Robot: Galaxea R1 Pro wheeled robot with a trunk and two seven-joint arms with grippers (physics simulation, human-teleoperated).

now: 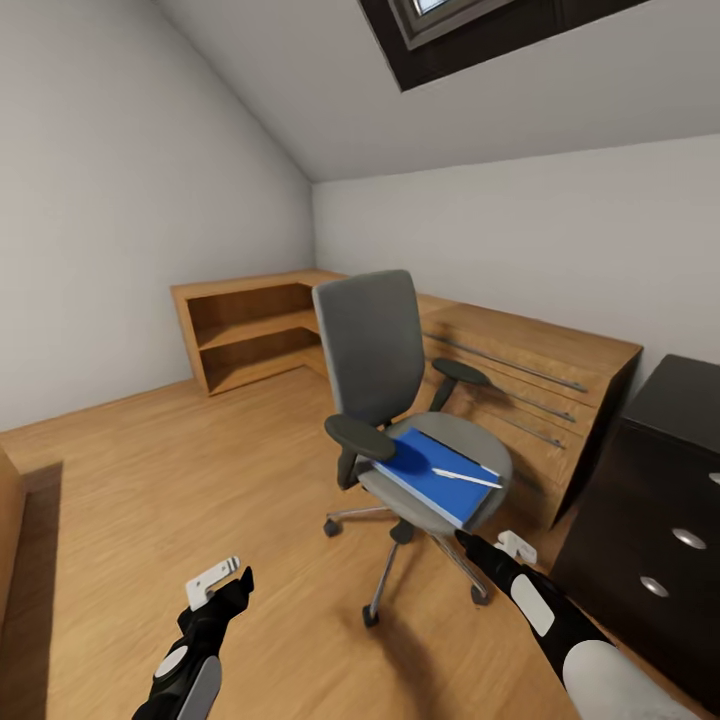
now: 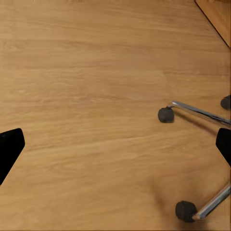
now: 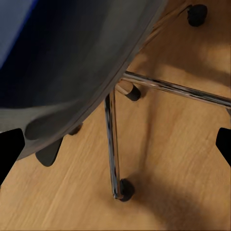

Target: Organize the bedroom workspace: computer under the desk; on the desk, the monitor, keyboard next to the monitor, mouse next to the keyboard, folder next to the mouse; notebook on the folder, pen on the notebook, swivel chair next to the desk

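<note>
The swivel chair (image 1: 400,400) is standing on the wooden floor (image 1: 150,480) in the middle of the room, its tall grey back rising upright and its seat facing toward the right of the head view, toward the black drawer unit (image 1: 650,500). Behind it a low wooden chest of drawers (image 1: 540,390) is running along the far wall, joining an open wooden shelf unit (image 1: 250,330) in the corner. The folder (image 1: 425,480) is lying flat on the seat, its long axis running from near the chair's back to the seat's front edge. The pen (image 1: 468,477) is resting on the folder, its long axis lying at a slight angle to the folder's. The right gripper (image 1: 470,545) is hovering just below the seat's front edge, above the chrome legs (image 3: 113,139); its fingers are standing wide apart, holding nothing. The left gripper (image 1: 240,582) is hanging over bare floor beside the castors (image 2: 165,114), fingers likewise spread wide and empty.
</note>
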